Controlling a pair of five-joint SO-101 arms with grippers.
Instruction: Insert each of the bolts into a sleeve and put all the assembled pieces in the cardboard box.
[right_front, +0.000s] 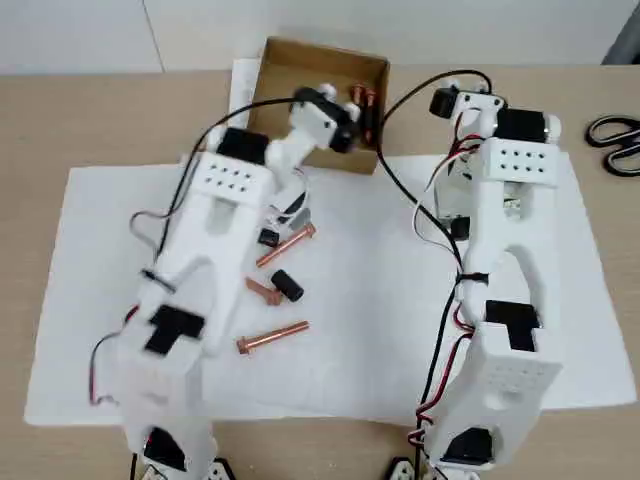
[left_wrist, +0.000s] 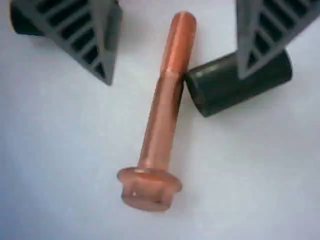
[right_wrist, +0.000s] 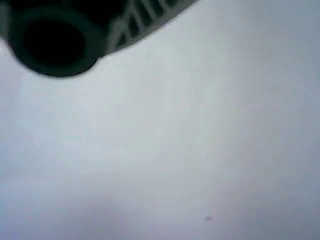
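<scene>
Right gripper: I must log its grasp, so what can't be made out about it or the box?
- Hold on the sleeve: right wrist view, the picture's edge cuts the sleeve off.
- Count in the box: high view, an arm covers part of the inside.
- Short copper piece: high view, too small to tell its shape.

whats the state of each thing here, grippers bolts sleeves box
left gripper: open, straddling the bolt's tip
bolt: lying flat on the white sheet, no sleeve on it
sleeve beside bolt: lying loose, touching the bolt's shaft
sleeve by right arm: open end facing the right wrist camera, empty
cardboard box: open at the top, copper pieces inside
</scene>
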